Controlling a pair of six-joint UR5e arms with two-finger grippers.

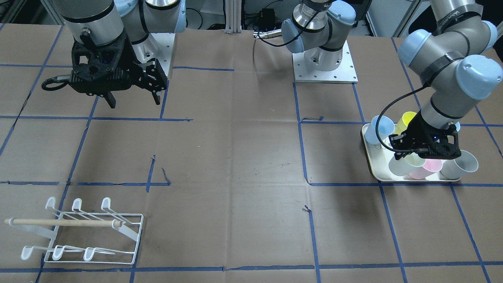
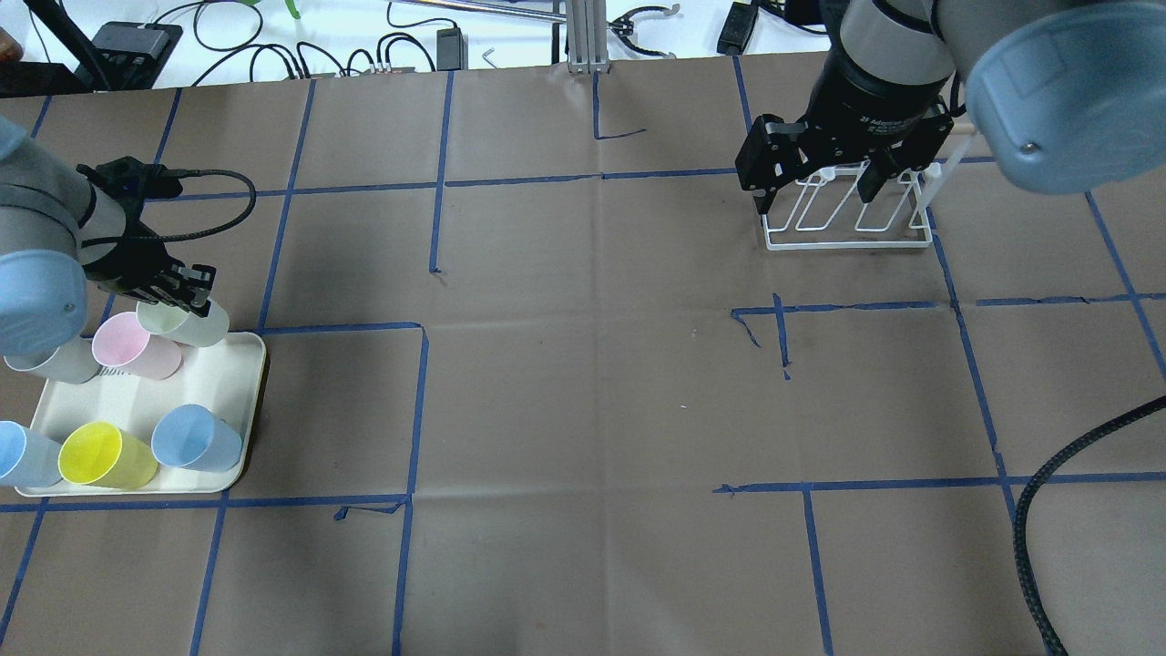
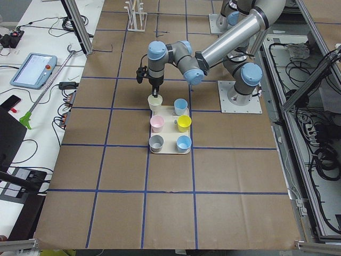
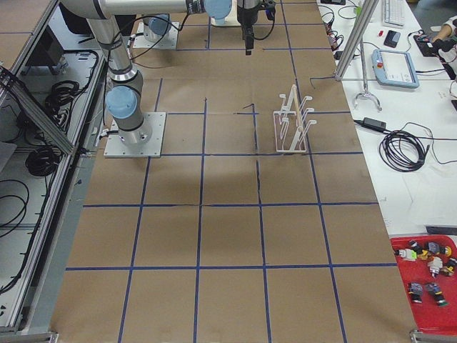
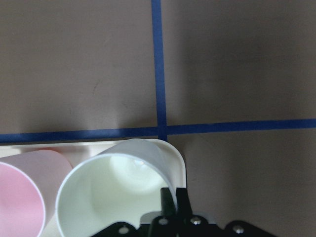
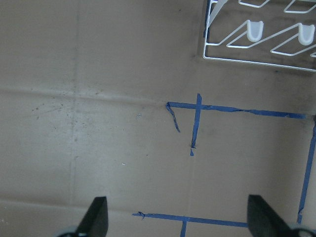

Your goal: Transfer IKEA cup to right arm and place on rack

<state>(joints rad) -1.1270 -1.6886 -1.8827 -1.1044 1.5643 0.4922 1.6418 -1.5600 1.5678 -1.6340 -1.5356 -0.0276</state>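
Observation:
My left gripper [image 2: 180, 293] is shut on the rim of a pale green cup [image 2: 189, 322] at the far corner of the cream tray [image 2: 248, 394]. The left wrist view shows a finger [image 5: 169, 201] against the wall of this cup [image 5: 116, 197]. The cup is tilted and sits just over the tray. My right gripper [image 2: 818, 187] is open and empty, hovering off to the side of the white wire rack [image 2: 847, 219]. The right wrist view shows its fingertips [image 6: 98, 217] wide apart over bare table, with the rack [image 6: 261, 37] at the top edge. The rack [image 1: 90, 232] carries a wooden dowel.
The tray also holds a pink cup [image 2: 135, 346], a grey cup [image 2: 55, 363], a yellow cup [image 2: 105, 456] and two blue cups [image 2: 193, 439]. Brown paper with blue tape lines covers the table [image 2: 583, 392]. A black cable [image 2: 1048, 510] hangs at the right.

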